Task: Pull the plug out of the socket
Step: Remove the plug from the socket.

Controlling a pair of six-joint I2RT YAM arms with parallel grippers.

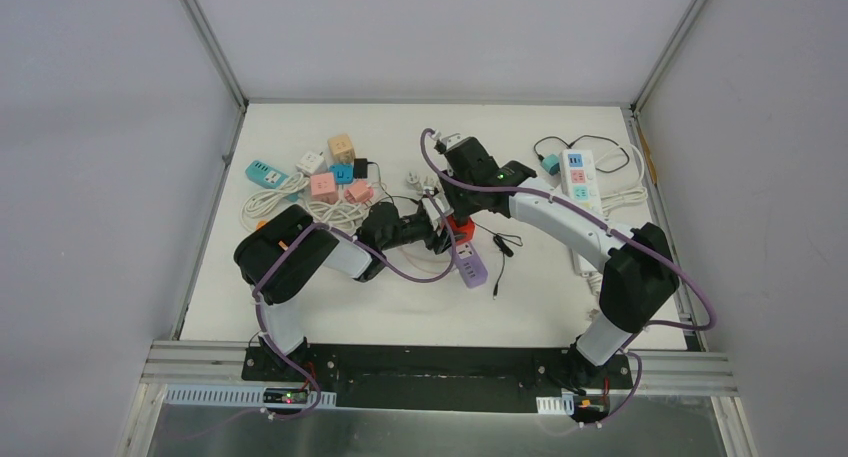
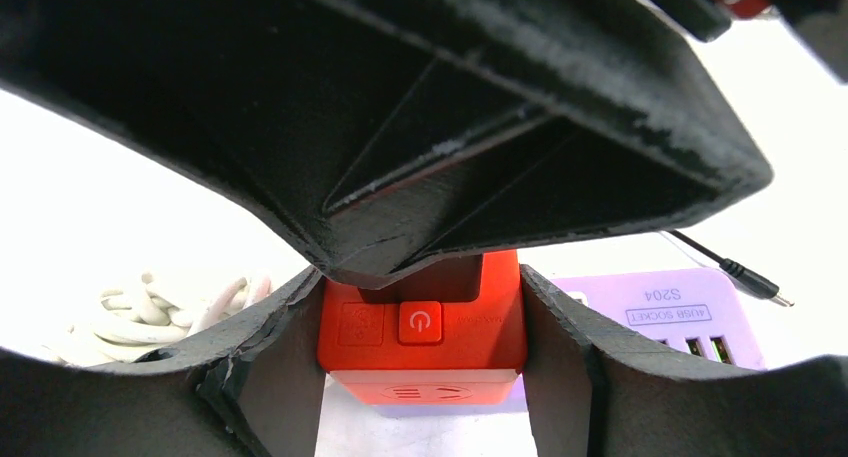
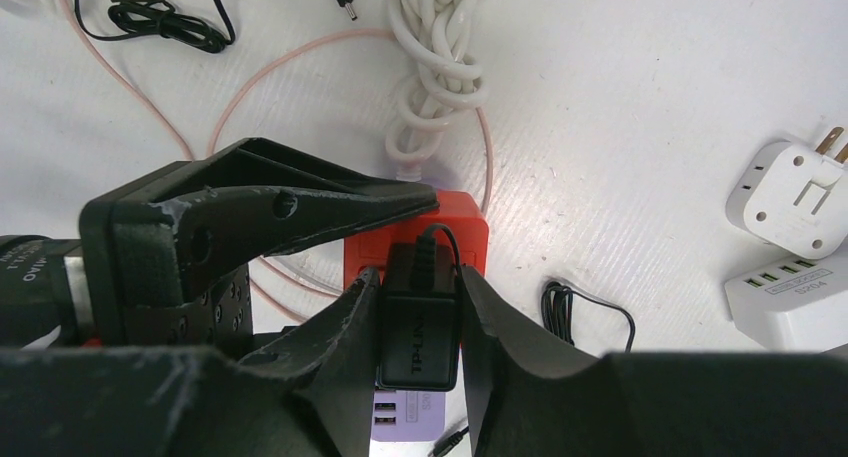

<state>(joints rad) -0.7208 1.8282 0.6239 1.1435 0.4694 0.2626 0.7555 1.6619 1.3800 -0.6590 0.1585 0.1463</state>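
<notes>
A red cube socket (image 2: 425, 327) with a power button sits on a purple socket strip, also seen in the top view (image 1: 459, 226) and the right wrist view (image 3: 462, 227). A black TP-LINK plug adapter (image 3: 420, 332) is seated in its top. My left gripper (image 2: 420, 362) is shut on the red socket, one finger on each side. My right gripper (image 3: 420, 322) is shut on the black plug from above, its fingers (image 3: 495, 327) pressed on both sides. In the top view the two grippers meet at mid-table.
A purple USB socket strip (image 1: 470, 265) lies under the red socket, also in the left wrist view (image 2: 690, 312). A pile of coloured socket cubes and white cables (image 1: 325, 182) lies at back left. A white power strip (image 1: 578, 177) lies at back right. Loose black cables (image 1: 505, 247) are nearby.
</notes>
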